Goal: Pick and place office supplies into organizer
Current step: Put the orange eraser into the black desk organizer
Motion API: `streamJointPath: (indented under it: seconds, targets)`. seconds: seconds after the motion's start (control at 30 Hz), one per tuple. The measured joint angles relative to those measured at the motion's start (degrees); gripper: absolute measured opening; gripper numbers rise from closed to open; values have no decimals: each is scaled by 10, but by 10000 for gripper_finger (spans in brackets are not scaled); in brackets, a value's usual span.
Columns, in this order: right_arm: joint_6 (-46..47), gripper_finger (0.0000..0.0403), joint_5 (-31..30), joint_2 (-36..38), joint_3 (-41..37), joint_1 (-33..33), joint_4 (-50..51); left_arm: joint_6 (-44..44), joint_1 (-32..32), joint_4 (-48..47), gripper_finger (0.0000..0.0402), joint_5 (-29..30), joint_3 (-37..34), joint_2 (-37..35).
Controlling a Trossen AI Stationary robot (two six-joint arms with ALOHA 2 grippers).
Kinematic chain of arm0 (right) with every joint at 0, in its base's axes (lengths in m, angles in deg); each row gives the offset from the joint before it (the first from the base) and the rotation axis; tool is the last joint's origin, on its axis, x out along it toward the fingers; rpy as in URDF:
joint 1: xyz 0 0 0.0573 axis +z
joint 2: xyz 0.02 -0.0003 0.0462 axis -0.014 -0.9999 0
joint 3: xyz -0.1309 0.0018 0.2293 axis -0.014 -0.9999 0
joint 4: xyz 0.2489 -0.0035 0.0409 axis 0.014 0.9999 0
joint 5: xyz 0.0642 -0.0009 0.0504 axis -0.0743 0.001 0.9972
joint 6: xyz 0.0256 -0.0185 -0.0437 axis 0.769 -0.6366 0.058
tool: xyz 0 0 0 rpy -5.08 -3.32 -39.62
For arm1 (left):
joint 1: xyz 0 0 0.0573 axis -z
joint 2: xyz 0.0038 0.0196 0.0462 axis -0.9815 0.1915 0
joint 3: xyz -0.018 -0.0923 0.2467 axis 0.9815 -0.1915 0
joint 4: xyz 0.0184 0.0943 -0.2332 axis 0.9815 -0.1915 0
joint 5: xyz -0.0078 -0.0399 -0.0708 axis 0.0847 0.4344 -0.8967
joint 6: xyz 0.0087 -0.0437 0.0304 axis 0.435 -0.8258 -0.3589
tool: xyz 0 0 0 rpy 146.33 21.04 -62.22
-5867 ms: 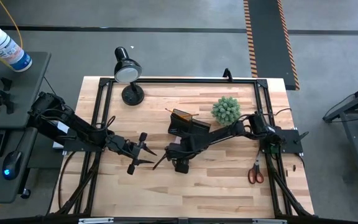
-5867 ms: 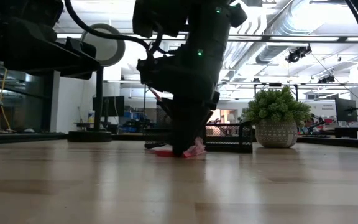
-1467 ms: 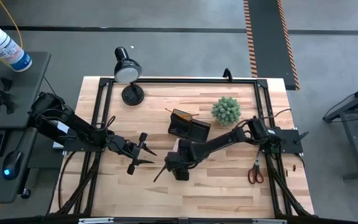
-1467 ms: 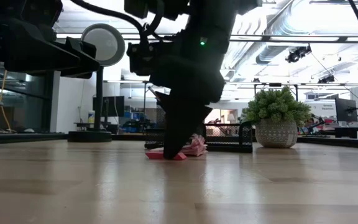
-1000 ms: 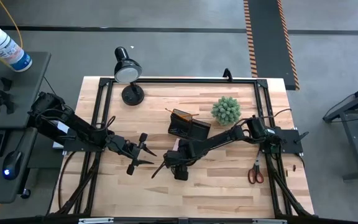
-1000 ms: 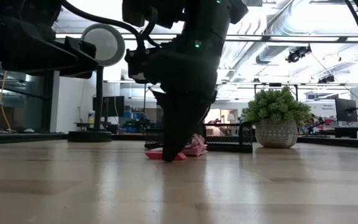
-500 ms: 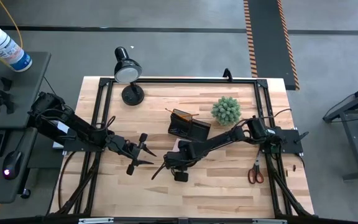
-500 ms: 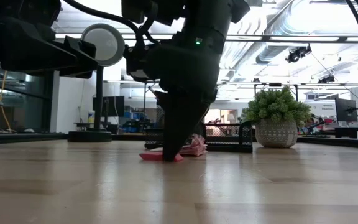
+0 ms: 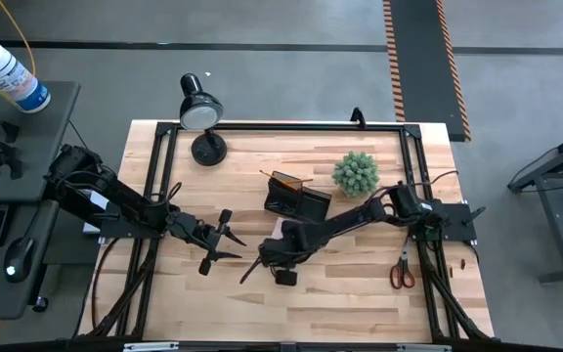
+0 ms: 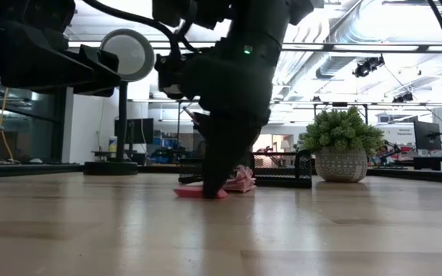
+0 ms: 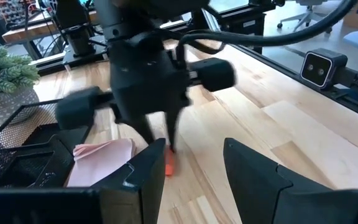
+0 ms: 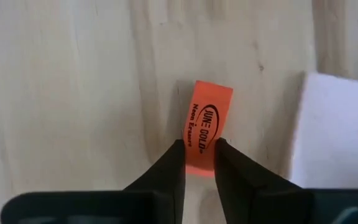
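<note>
My right gripper pinches the orange eraser on the table.

Fingers nearly closed on its near end; pink sticky-note pad at three o'clock; organizer beyond; my left gripper waits open, well apart.

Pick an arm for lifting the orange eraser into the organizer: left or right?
Right. The right gripper is already down at the orange eraser, fingers closed in on its end, with the organizer close behind it. The left gripper is open and farther from the eraser.
</note>
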Motion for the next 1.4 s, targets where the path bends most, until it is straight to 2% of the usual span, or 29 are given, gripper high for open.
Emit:
streamJointPath:
  seconds: [0.27,0.7,1.17,1.4]
  targets:
    - [-2,58,-65,33,0,-2,52,0,0,-2,150,0,0,0]
    - [-15,55,-86,33,1,-13,54,-2,0,-2,150,0,0,0]
    - [-33,61,-185,35,92,-46,169,-1,0,-2,150,-1,0,0]
    - [-48,65,-135,35,94,-89,176,-1,0,-4,150,-1,0,0]
